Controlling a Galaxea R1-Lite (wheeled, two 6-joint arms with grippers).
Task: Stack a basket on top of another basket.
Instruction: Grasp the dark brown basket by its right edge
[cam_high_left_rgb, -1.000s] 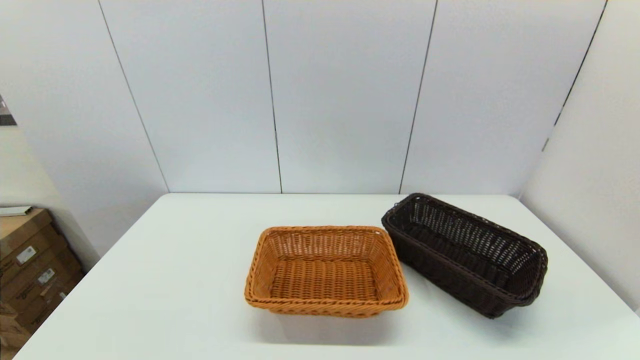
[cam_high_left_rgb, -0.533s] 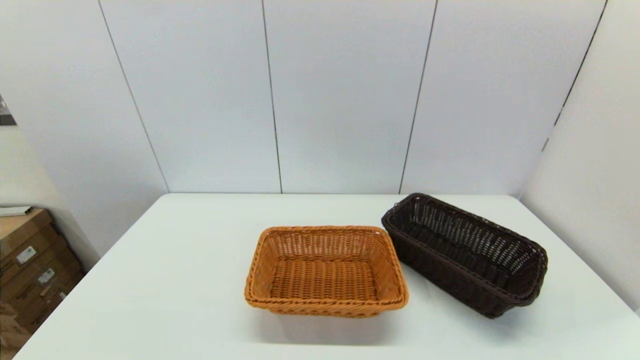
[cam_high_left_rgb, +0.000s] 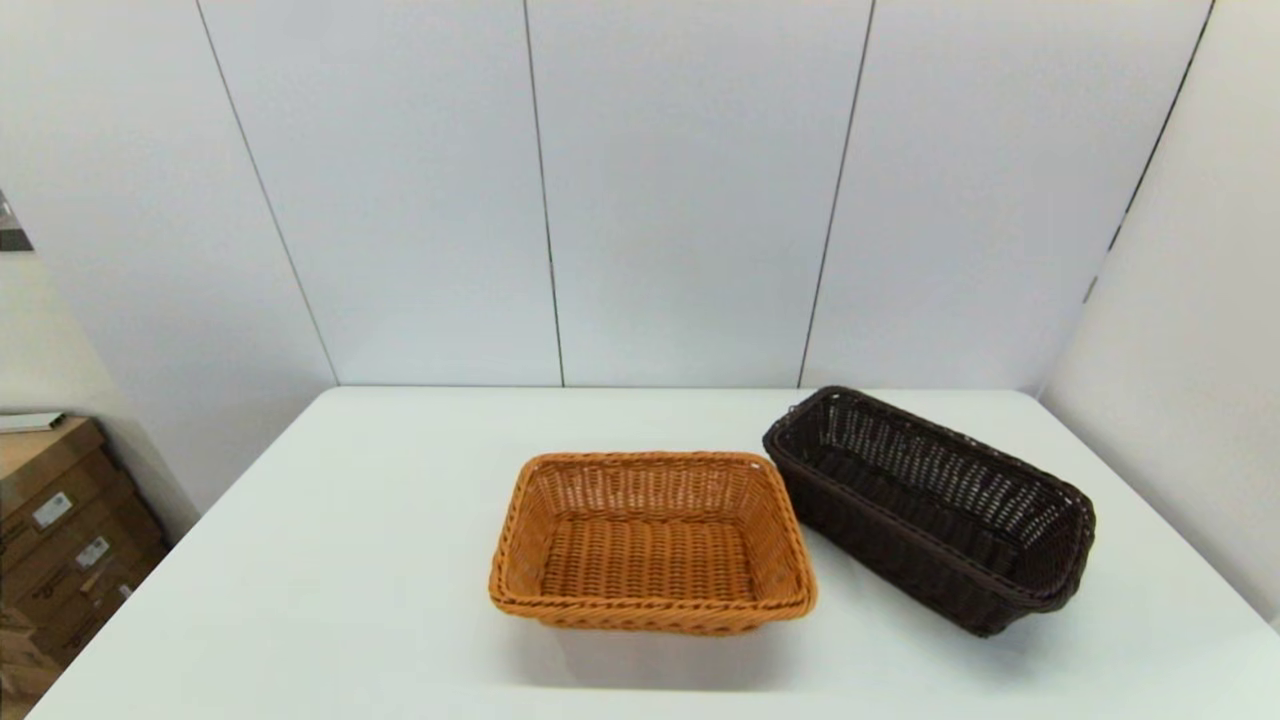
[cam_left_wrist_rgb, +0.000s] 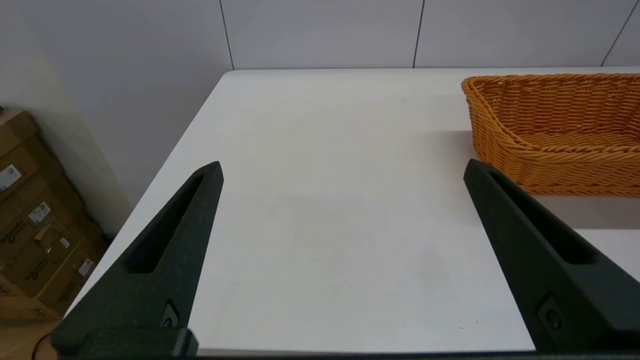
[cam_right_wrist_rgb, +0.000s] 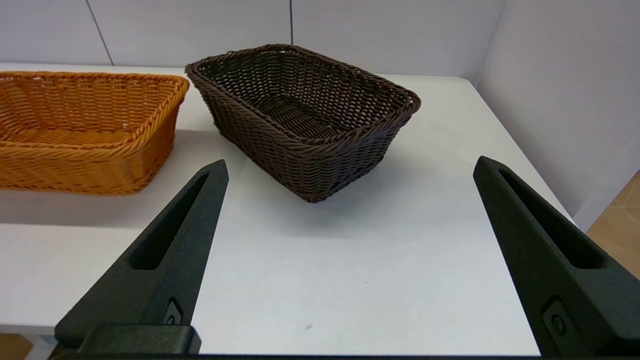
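Observation:
The dark brown basket (cam_high_left_rgb: 930, 510) stands upright on the right side of the white table (cam_high_left_rgb: 350, 560), turned at an angle; it also shows in the right wrist view (cam_right_wrist_rgb: 305, 117). The orange-tan basket (cam_high_left_rgb: 652, 542) rests beside it near the table's middle, their near corners close together, and appears in both wrist views (cam_left_wrist_rgb: 555, 130) (cam_right_wrist_rgb: 85, 130). My left gripper (cam_left_wrist_rgb: 342, 167) is open over the table's near left edge, well short of the orange-tan basket. My right gripper (cam_right_wrist_rgb: 350, 167) is open at the near right edge, short of the dark basket. Neither arm shows in the head view.
White wall panels (cam_high_left_rgb: 680, 190) close off the table's back and right side. Cardboard boxes (cam_high_left_rgb: 60, 530) are stacked on the floor past the table's left edge. Bare tabletop lies left of the orange-tan basket.

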